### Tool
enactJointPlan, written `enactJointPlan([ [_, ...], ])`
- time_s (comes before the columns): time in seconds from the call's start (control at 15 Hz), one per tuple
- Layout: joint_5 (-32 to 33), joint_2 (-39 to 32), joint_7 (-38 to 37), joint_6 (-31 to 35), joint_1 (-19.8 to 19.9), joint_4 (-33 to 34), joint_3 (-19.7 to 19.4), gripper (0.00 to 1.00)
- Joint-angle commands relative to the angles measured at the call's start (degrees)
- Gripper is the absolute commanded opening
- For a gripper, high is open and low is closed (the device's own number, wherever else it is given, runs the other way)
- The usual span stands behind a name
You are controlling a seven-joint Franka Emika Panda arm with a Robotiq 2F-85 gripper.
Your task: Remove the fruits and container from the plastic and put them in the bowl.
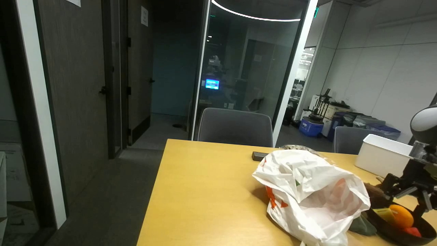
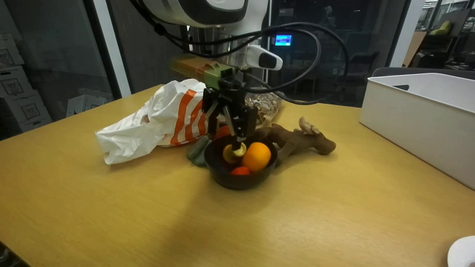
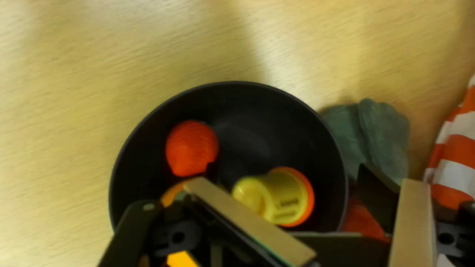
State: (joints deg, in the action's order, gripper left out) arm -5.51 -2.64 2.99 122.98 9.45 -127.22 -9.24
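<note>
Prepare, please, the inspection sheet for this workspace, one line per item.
Surface: wood-grained table, partly in shadow.
Job's things: yellow container, orange and red fruit inside black bowl; white plastic bag lying open.
Clutter: brown plush toy, grey-green item, white bin, red item of unclear kind, dark oblong object.
Gripper: at the bowl, jaws apart, gripping nothing.
Cables: black, looping by the arm.
Surroundings: grey chairs, glass wall, dark doors.

Wrist view close above bowl [image 3: 252, 129]

No text is legible: dark print [image 3: 288, 203] on the yellow container [image 3: 275, 196] (two blurred lines) and labels [image 2: 13, 86] on boxes [image 2: 24, 79] at far left defy reading.
</note>
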Motion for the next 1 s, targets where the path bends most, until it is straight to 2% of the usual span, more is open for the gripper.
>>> enactJointPlan([
  [0.0, -9.15, 6.86, 5.6, -0.22, -1.45, -2.31, 1.93, 1.0],
  [0.27, -14.83, 10.75, 11.78, -1.19, -5.57, -1.55, 4.83, 1.0],
  [0.47, -20.22, 10.8, 17.85, -2.82, -8.94, -0.17, 5.99, 1.0],
  [0.73, -27.45, 6.45, 27.72, -5.26, -12.46, 1.03, 7.14, 1.0],
  [0.93, -29.21, 1.52, 32.39, -11.95, -12.73, 3.19, 8.07, 1.0],
])
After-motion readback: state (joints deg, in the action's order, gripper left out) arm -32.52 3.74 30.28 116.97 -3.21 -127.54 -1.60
